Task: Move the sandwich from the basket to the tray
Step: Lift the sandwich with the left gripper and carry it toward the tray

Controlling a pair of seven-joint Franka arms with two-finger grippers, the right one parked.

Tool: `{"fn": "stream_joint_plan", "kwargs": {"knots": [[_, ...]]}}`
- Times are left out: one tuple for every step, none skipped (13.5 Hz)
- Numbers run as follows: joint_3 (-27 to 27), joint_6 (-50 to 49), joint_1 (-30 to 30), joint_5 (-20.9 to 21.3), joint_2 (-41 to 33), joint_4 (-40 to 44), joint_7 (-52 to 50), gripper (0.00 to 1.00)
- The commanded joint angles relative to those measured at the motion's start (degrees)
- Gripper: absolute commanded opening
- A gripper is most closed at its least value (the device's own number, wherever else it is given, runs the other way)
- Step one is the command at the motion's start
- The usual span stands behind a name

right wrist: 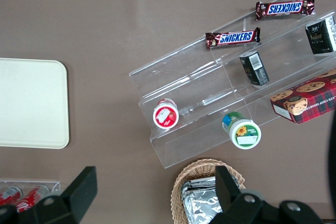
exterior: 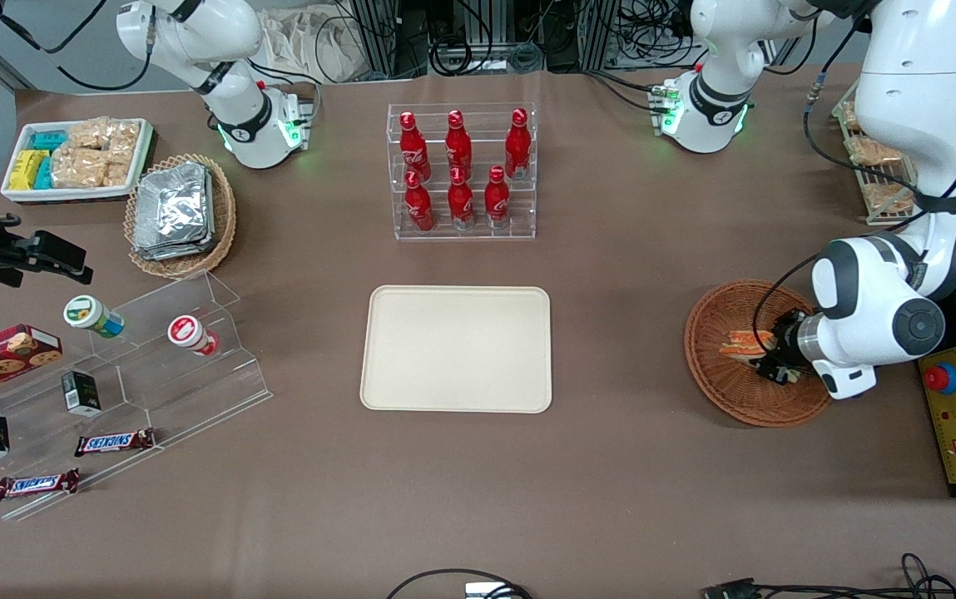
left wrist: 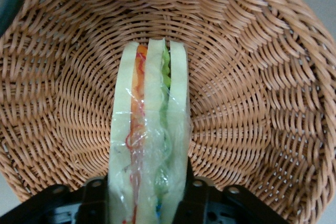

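Snickers bars [exterior: 35, 484] lie nearest us. We log the end effector [left wrist: 149, 195] in the basket [left wrist: 252, 103], clamped on the sandwich [left wrist: 149, 145], whose long axis runs straight out from its fingers.

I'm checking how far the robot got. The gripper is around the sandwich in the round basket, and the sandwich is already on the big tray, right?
Not quite. The gripper is around the sandwich, but the sandwich is in the basket, not on the tray. The front view shows this.
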Motion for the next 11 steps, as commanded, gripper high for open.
{"fn": "stream_joint_plan", "kwargs": {"knots": [[-0.01, -5.19, -0.24, 0.17, -3.14, 1.67, 3.56, 0.00], [-0.01, -8.17, -0.24, 0.52, -3.67, 3.24, 5.32, 0.00], [-0.01, -12.11, -0.24, 1.48, -3.94, 5.70, 7.86, 0.00], [-0.09, -16.76, -0.24, 2.70, -3.85, 8.85, 10.49, 0.00], [-0.27, -21.51, -0.33, 3.41, -3.68, 12.89, 13.13, 0.00], [-0.36, -25.21, -0.50, 3.42, -3.33, 16.67, 15.59, 0.00], [-0.44, -28.03, -1.64, 3.42, -3.24, 19.67, 17.97, 0.00], [-0.45, -30.06, -3.13, 3.42, -3.06, 22.65, 21.38, 0.00], [-0.45, -30.95, -5.49, 3.33, -2.98, 25.03, 24.20, 0.00], [-0.45, -31.22, -8.13, 3.51, -2.97, 26.80, 25.45, 0.00], [-0.36, -31.66, -11.20, 4.03, -2.89, 27.34, 25.46, 0.00]]}}
